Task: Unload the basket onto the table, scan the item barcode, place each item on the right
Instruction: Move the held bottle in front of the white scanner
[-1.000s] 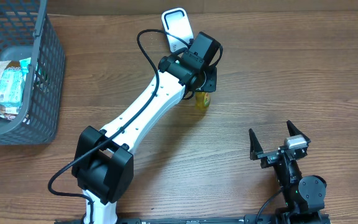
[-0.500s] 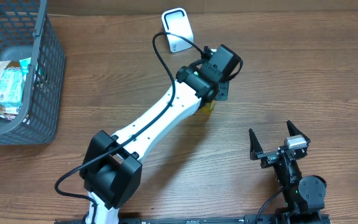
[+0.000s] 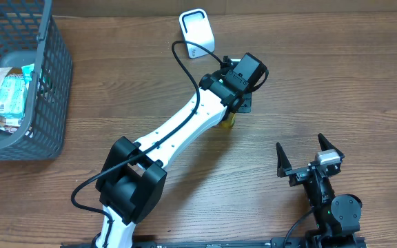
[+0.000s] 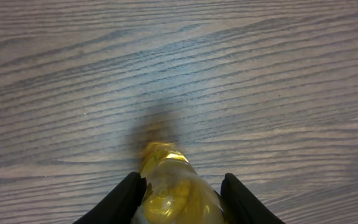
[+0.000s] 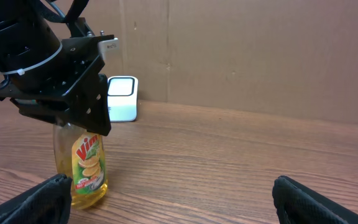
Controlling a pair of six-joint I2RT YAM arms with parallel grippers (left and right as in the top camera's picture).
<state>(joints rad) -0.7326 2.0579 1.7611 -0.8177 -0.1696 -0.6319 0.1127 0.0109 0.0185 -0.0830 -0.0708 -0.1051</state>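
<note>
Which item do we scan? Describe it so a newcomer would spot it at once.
On the wooden table, find the white scanner at the back, then look a little in front of it. There the left tool grips the top of an upright bottle. It is the only clear bottle of yellow liquid, with a red and green label.

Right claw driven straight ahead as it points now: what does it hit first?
Likely nothing near: right claw faces open table, then the cardboard wall behind. The yellow bottle stands left of that line; depth is unclear.
</note>
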